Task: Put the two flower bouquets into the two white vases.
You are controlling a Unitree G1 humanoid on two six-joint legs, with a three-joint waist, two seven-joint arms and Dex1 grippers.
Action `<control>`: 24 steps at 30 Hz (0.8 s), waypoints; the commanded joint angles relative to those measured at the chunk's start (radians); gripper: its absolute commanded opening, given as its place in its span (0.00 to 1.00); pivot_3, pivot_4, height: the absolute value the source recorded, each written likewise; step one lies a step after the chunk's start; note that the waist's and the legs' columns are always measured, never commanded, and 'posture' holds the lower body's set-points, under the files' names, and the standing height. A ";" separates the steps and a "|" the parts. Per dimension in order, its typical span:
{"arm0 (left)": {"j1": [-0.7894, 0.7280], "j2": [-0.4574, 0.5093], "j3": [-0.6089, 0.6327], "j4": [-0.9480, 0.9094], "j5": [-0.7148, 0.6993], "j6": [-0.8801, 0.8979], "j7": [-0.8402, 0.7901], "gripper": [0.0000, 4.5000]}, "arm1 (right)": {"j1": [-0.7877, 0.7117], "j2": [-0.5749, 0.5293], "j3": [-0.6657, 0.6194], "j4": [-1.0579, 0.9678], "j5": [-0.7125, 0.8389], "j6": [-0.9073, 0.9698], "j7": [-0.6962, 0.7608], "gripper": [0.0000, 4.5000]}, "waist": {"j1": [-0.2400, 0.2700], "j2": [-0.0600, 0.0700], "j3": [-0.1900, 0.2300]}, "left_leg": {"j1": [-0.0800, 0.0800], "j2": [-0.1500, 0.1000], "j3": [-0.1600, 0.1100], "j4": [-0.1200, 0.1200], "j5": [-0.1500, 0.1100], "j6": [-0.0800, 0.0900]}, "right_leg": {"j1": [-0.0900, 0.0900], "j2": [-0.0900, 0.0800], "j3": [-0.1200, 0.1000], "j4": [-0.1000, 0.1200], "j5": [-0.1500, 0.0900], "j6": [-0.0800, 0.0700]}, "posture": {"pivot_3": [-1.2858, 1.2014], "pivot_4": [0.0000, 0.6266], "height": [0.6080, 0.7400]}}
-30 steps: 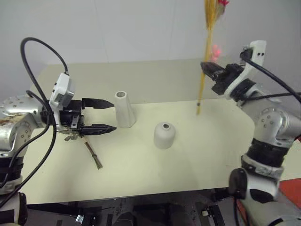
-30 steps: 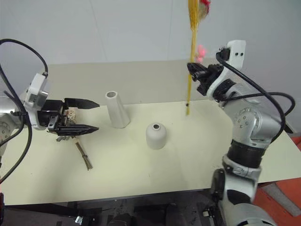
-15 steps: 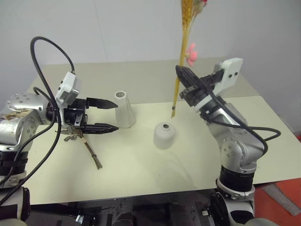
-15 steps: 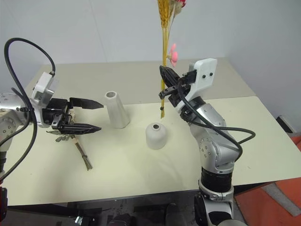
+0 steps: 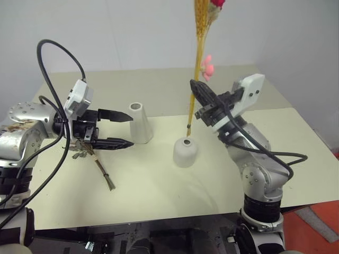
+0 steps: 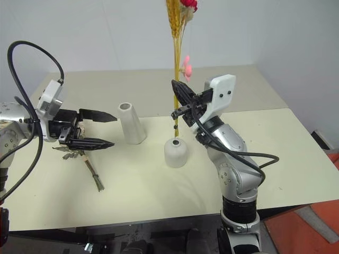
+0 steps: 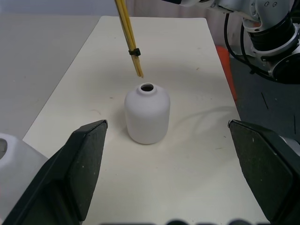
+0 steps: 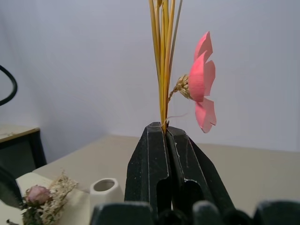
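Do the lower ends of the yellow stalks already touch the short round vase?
Apart. In the left wrist view, the tips of the yellow stalks hang just above the hole of the short round vase, with bare table visible between them.

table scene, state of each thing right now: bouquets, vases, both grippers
wheat bouquet: upright, clamped in the right gripper, stem ends just above the short vase's hole, not in yet
bushy bouquet: lying flat on the table, below the left gripper
short vase: upright, empty
tall vase: upright, empty
left gripper: open, holding nothing
right gripper: shut on the wheat bouquet
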 commanded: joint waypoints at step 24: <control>-0.020 0.013 0.025 -0.011 0.008 0.000 0.012 1.00 | 0.093 -0.021 0.053 0.048 0.002 -0.101 0.047 0.00 | 0.000 0.000 0.000 | 0.001 0.000 0.000 0.000 0.000 0.000 | 0.001 0.000 0.000 0.000 0.000 0.000 | 0.52 0.24 1.00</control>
